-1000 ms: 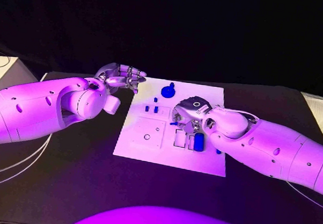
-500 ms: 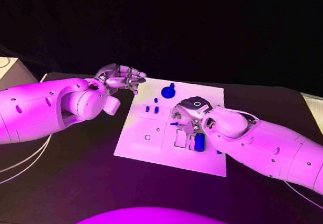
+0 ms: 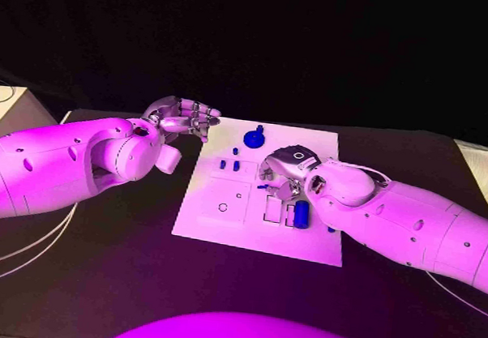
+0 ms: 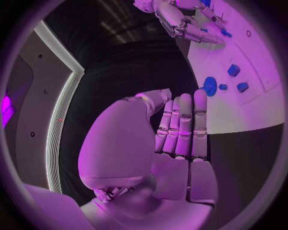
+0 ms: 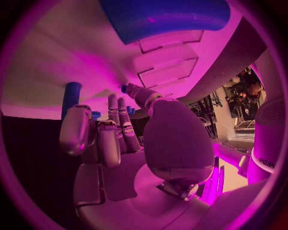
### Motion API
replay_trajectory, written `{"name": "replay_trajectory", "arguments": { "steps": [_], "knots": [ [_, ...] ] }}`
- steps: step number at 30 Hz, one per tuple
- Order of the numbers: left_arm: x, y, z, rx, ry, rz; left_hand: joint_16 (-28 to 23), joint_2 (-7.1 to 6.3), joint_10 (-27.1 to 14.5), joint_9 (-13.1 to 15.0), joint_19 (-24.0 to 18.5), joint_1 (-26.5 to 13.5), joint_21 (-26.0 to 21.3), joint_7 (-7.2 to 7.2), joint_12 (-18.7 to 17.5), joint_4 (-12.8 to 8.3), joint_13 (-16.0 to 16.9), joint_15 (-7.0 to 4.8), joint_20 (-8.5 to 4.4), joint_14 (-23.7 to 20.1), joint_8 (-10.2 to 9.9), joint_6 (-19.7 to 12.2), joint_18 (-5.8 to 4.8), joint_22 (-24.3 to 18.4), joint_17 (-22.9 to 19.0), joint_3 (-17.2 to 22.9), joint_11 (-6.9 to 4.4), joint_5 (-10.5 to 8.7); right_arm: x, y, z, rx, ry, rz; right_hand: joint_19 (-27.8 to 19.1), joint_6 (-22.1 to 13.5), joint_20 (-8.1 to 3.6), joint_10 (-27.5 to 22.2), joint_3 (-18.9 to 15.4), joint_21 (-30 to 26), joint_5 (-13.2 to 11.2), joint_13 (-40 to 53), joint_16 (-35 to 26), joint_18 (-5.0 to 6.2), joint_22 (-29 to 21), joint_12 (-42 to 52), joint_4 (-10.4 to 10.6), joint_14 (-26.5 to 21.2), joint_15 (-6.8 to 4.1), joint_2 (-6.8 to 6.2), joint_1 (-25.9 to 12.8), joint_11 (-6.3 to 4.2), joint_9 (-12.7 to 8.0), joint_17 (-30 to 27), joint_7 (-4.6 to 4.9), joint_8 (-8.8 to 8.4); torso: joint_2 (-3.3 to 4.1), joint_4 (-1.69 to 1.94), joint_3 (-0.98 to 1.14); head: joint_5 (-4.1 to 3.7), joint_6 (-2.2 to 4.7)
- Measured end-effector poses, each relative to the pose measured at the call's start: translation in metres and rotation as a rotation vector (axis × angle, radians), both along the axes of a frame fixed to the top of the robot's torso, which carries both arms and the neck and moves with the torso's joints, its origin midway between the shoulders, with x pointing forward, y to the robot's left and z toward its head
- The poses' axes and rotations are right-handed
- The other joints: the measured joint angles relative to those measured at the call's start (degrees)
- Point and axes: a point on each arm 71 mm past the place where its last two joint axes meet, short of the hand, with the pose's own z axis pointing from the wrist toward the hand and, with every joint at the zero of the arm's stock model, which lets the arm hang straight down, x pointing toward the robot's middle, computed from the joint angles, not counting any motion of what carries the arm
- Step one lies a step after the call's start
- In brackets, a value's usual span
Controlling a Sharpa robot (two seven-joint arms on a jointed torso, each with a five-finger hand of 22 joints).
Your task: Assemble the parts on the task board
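The task board (image 3: 263, 235) is laid mid-table. The right hand (image 3: 285, 173) is lowered onto its middle, grip hidden. The left hand (image 3: 183, 117) is held off its far-left corner, fingers pressed together, empty. Blue parts (image 3: 253, 136) are scattered across it.

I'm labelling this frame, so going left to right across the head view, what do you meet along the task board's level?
Left hand → task board bare left part → small blue parts → right hand.
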Motion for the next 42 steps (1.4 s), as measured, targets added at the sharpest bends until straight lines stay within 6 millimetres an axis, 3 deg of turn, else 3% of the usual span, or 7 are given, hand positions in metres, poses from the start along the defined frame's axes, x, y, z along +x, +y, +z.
{"name": "replay_trajectory", "arguments": {
  "steps": [10,20,29,37,42],
  "knots": [
    [-0.0002,-0.0005,0.0001,0.000,0.000,-0.002,0.0,0.23,0.0,0.0,0.0,0.2,0.0,0.00,0.0,-0.2,0.0,0.00,0.00,0.0,0.0,0.0,0.00,0.0,0.0,0.2,0.00,0.00,-0.0012,-0.0009,-0.0059,0.005,0.032,-0.012,0.0,2.3,0.00,4.0,2.8,0.7,0.8,-3.8,0.0,-0.05,0.0,-4.1,-0.5,0.2,-0.22,1.17,1.2,-0.52,0.7,0.0,-0.41,0.88,0.00,0.05,0.01,0.08,-0.14],
    [-0.0003,-0.0007,0.0002,0.001,0.000,-0.002,0.0,0.23,0.0,0.0,0.0,0.2,0.0,0.00,0.0,-0.2,0.0,0.00,0.00,0.0,0.0,0.0,0.00,0.0,0.0,0.2,0.00,0.00,-0.0002,-0.0002,-0.0053,0.002,0.044,-0.016,0.0,2.4,0.00,5.3,3.1,0.7,1.0,-5.9,0.0,0.07,0.0,-6.7,-0.8,0.2,-0.22,1.16,1.2,-0.20,1.0,0.0,-0.39,0.88,-0.01,0.00,0.02,0.15,-0.31],
    [-0.0003,-0.0006,0.0002,0.002,0.000,-0.003,0.0,0.23,0.0,0.0,0.0,0.2,0.0,0.00,0.0,-0.2,0.0,0.00,0.00,0.0,0.0,0.0,0.00,0.0,0.0,0.2,0.00,0.00,0.0006,-0.0001,-0.0057,0.003,0.046,-0.020,0.0,2.1,-0.01,6.0,3.1,0.7,1.0,-6.9,0.0,0.50,0.0,-8.4,-0.8,0.2,-0.22,0.23,0.6,-0.14,1.0,0.0,-0.12,0.88,-0.01,0.03,0.03,0.15,-0.34],
    [-0.0005,-0.0003,0.0003,0.004,0.001,-0.003,0.0,0.23,0.0,-0.1,0.0,0.2,0.0,0.00,0.3,-0.2,-0.1,0.00,0.00,0.0,0.2,0.0,0.00,0.0,0.0,0.2,0.00,0.00,0.0000,-0.0010,-0.0066,0.023,0.037,-0.027,-0.1,4.3,-0.55,10.8,6.4,4.0,0.4,-8.4,0.3,0.54,0.0,-9.9,-3.6,0.1,-0.75,3.66,4.3,-0.88,2.3,0.0,-0.41,1.97,-0.01,0.01,0.01,0.15,-0.23],
    [-0.0007,-0.0005,0.0004,0.005,0.001,-0.004,0.0,0.23,0.0,-0.1,0.0,0.2,0.0,0.00,0.3,-0.2,-0.1,0.00,0.00,0.0,0.2,0.0,0.00,0.0,0.0,0.2,0.00,0.00,-0.0015,-0.0023,-0.0078,0.049,0.027,-0.033,-0.1,4.3,-0.55,11.7,6.8,4.5,-0.2,-8.4,0.3,-0.09,0.0,-10.3,-4.0,0.1,-0.75,3.98,5.0,-1.17,2.7,0.0,-0.50,2.23,0.00,0.00,-0.01,0.15,-0.18]
  ]
}}
